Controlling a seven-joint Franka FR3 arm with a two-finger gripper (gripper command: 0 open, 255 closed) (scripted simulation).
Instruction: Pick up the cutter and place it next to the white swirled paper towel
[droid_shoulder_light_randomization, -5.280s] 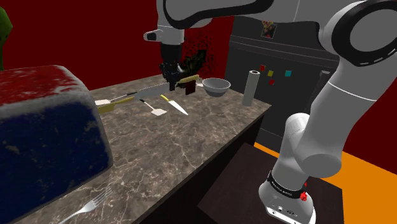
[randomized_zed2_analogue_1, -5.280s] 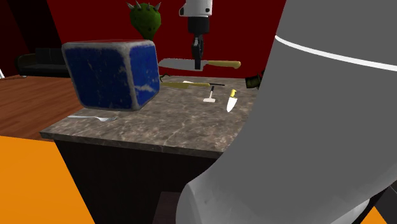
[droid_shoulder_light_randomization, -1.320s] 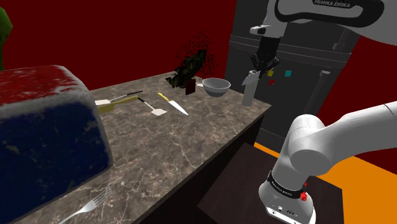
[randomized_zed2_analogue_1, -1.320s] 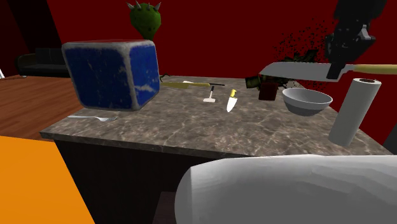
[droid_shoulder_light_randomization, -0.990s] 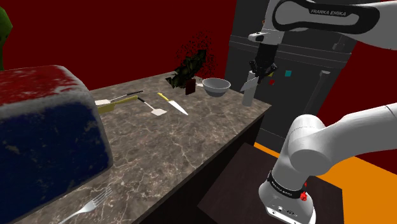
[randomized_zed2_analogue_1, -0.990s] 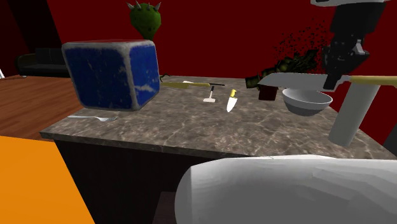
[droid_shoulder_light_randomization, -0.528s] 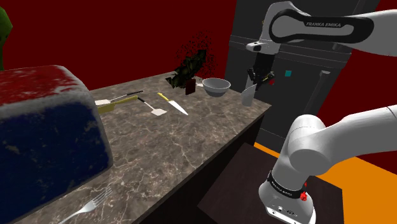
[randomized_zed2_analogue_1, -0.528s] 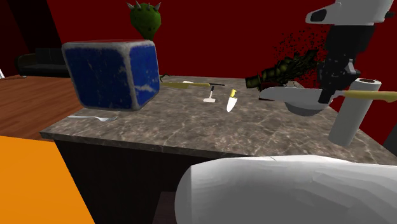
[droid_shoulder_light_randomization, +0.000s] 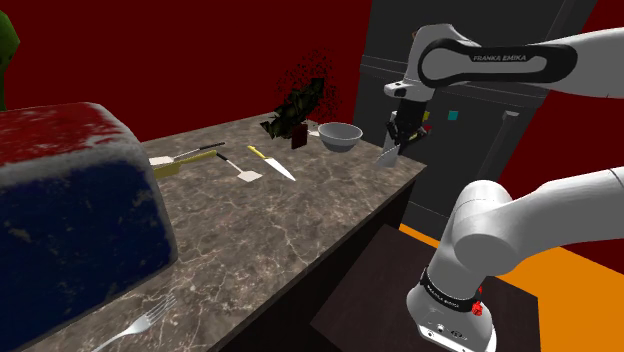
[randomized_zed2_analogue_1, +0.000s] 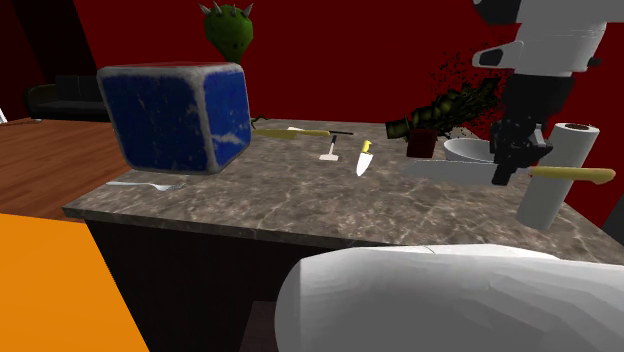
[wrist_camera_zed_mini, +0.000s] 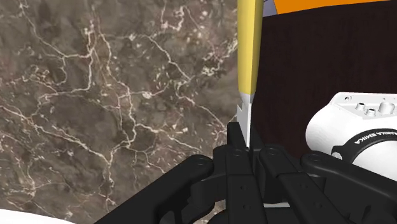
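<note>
The gripper (randomized_zed2_analogue_1: 510, 152) is clamped shut on the cutter (randomized_zed2_analogue_1: 470, 170), pinching the grey blade (randomized_zed2_analogue_1: 445, 169) right where it meets the yellow handle (randomized_zed2_analogue_1: 572, 175). In the wrist view the fingers (wrist_camera_zed_mini: 236, 137) close flat on that last bit of blade, and the handle runs straight out ahead of them. The cutter is in the air, held level and low over the counter (randomized_zed2_analogue_1: 300, 200); I cannot tell whether it touches the stone, though there seems to be a slim gap. Its long axis lies across the second exterior view. The blade points to that view's left, passing in front of the bowl (randomized_zed2_analogue_1: 465, 150), and the handle points to the right, where it crosses in front of the towel (randomized_zed2_analogue_1: 553, 190). The towel stands upright just beside the gripper on that view's right, near the counter's end. What matters for the next move is that the towel is close by at the handle end, and the cutter lies crosswise before it instead of pointing at it. I judge the carry all but done and the step in hand to be the set-down: a short, straight lowering should put the cutter next to the towel. In the wrist view the handle lies along the counter's edge, so on release the handle end may overhang and tip the cutter off, or the handle may nudge the towel.
</note>
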